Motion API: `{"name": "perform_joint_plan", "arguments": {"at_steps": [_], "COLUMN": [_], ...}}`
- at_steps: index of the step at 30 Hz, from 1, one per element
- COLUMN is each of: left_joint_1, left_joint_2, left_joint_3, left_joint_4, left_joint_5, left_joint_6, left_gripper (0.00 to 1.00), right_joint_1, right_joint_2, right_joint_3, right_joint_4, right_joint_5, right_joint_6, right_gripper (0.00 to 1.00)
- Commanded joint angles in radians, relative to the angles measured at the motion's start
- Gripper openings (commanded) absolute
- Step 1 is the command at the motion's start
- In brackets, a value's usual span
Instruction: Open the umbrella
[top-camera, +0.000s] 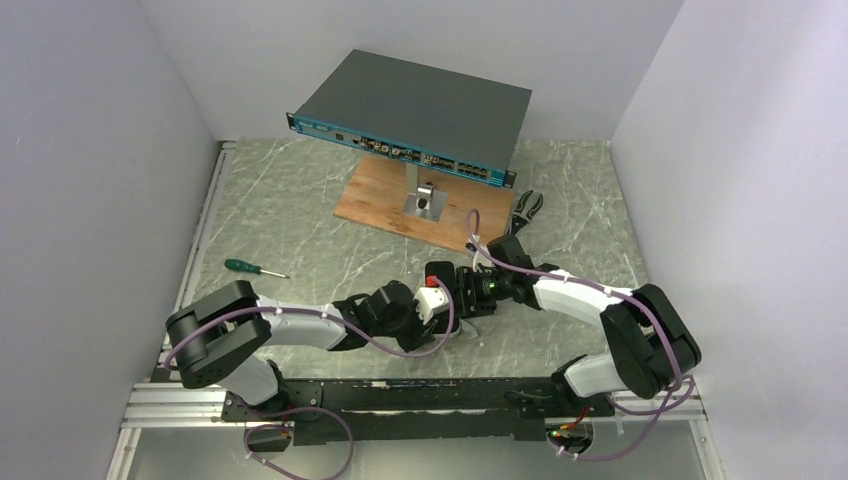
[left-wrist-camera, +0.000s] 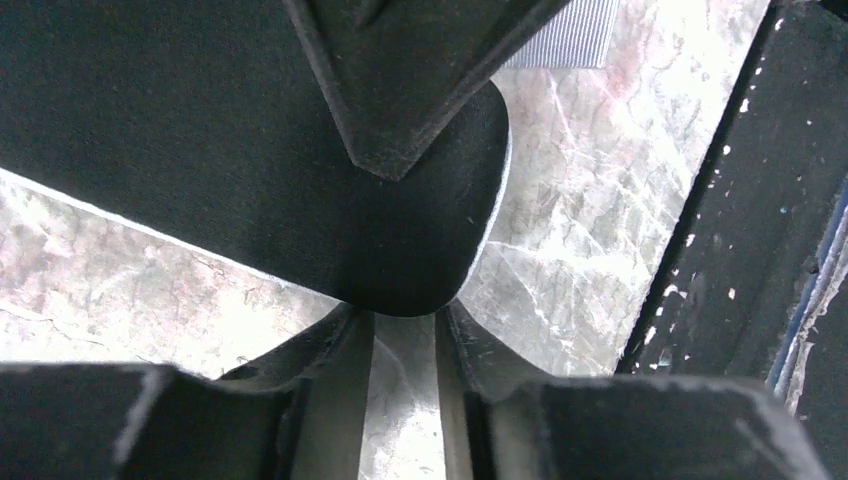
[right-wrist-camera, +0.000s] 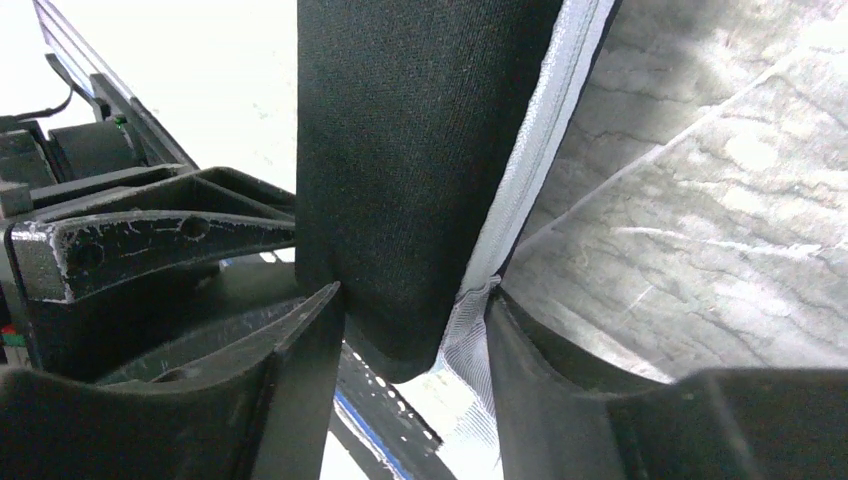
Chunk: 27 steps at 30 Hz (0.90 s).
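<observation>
Table (top-camera: 300, 230), marbled grey, was boxed by plain walls (top-camera: 90, 200) on left, back and right; the arm bases sat on a rail (top-camera: 400, 398) along the near edge. Open room lay mostly on the left half and in the strip right of centre.

Network switch (top-camera: 420, 110) stood raised on a metal post (top-camera: 418, 190) over a wood board (top-camera: 375, 200) at back centre, overhanging the board and taking up the far middle.

Both arms reached inward and met just ahead of the rail, a little short of the board.

Umbrella case (right-wrist-camera: 400, 150), black fabric with a pale zip edge (right-wrist-camera: 540, 150), was held up off the table between the two grippers at that meeting point. No canopy or shaft was visible.

Right gripper (right-wrist-camera: 410, 310) was clamped across the case's lower end, one finger on the fabric side, the other on the zip side.

Left gripper (left-wrist-camera: 405, 325) had its jaws narrow, table showing through the gap; the case's rounded end sat right at the tips. Couldn't tell if they pinched it.

Pliers (top-camera: 527, 208) lay beside the board's right corner, near the right arm's forearm. Green-handled screwdriver (top-camera: 250, 267) lay alone at left, well apart from everything.
</observation>
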Motion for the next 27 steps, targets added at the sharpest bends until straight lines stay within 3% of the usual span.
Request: {"name": "perform_joint_plan", "arguments": {"at_steps": [1,7,9,10,17,27], "left_joint_1": [-0.006,-0.004,-0.004,-0.003,0.096,0.238], "left_joint_2": [0.01,-0.052,-0.08,-0.09,-0.091,-0.013], "left_joint_3": [0.042,0.008,-0.007,-0.013,-0.009,0.06], "left_joint_4": [0.03,0.012,0.009,0.006,0.017,0.068], "left_joint_5": [-0.033,-0.026,-0.032,-0.039,-0.036,0.082], "left_joint_6": [-0.048,0.031,0.07,0.084,0.188,0.332], "left_gripper": [0.25,0.0,0.0,0.0,0.0,0.0], "right_joint_1": [-0.005,-0.007,-0.006,-0.006,-0.006,-0.004], "right_joint_2": [0.028,0.046,0.047,0.049,0.05,0.061], "right_joint_3": [0.015,0.02,0.015,0.012,-0.005,-0.004], "right_joint_4": [0.02,-0.011,-0.016,-0.015,-0.017,-0.021], "right_joint_5": [0.07,0.114,0.119,0.117,0.066,0.005], "right_joint_6": [-0.007,-0.065,-0.086,-0.098,-0.176,-0.236], "right_gripper": [0.44,0.16,0.02,0.0,0.0,0.0]}}
